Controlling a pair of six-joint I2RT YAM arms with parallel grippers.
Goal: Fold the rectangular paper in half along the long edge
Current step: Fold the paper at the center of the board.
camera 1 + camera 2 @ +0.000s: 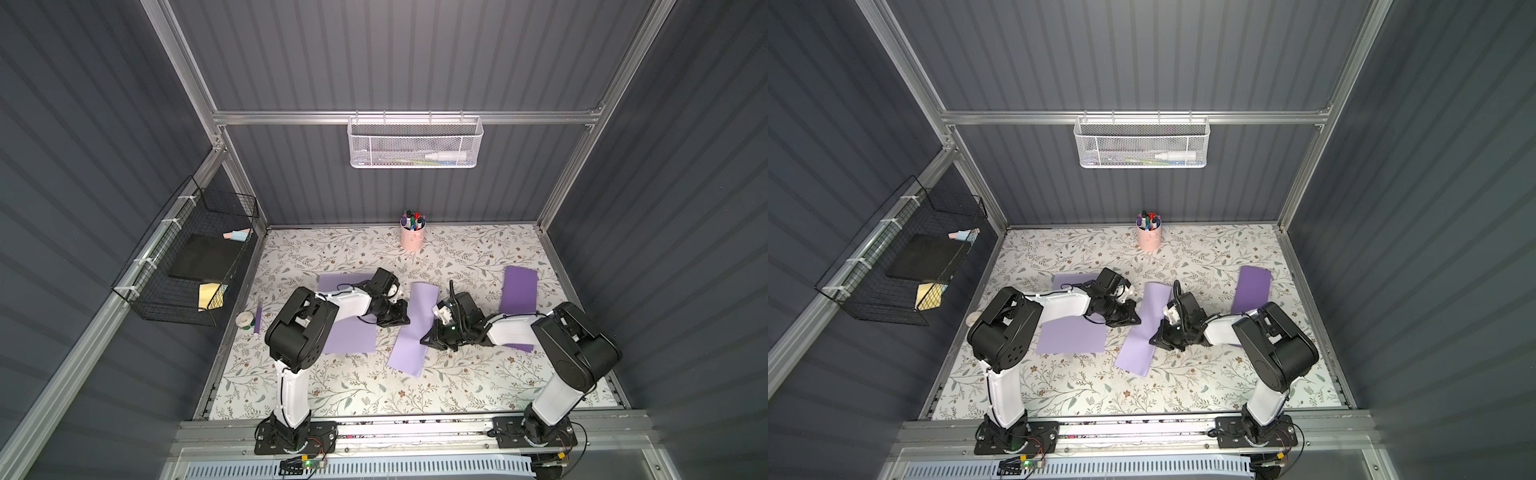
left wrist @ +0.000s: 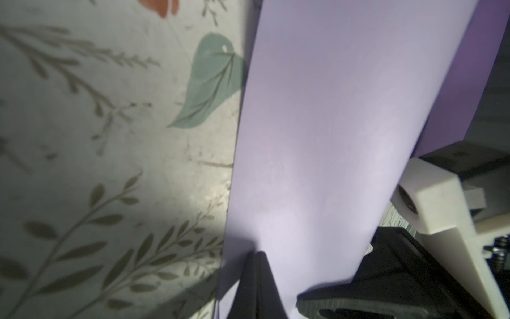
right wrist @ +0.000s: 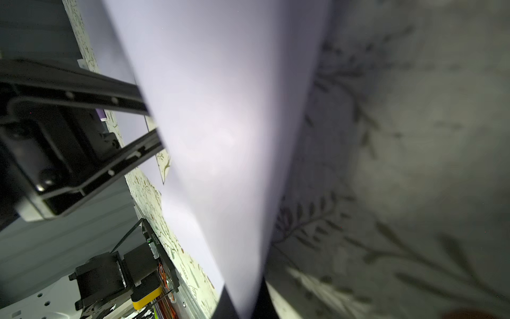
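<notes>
A long lavender paper (image 1: 411, 345) lies slantwise at the middle of the floral table, seen in both top views, (image 1: 1138, 349). My left gripper (image 2: 256, 252) is shut, and its joined black fingertips rest on the paper (image 2: 331, 138) around mid-length; in a top view the left gripper (image 1: 405, 305) sits at the strip's left edge. My right gripper (image 3: 244, 306) is shut on the paper (image 3: 220, 138), which rises curved from between its two dark fingers. From above, the right gripper (image 1: 424, 338) meets the strip's right edge around mid-length.
A wider lavender sheet (image 1: 349, 332) lies under the left arm. A darker purple strip (image 1: 519, 291) lies at the right. A pink cup of markers (image 1: 411, 237) stands at the back. A tape roll (image 1: 244, 319) sits by the left edge, below a black wire basket (image 1: 183, 266).
</notes>
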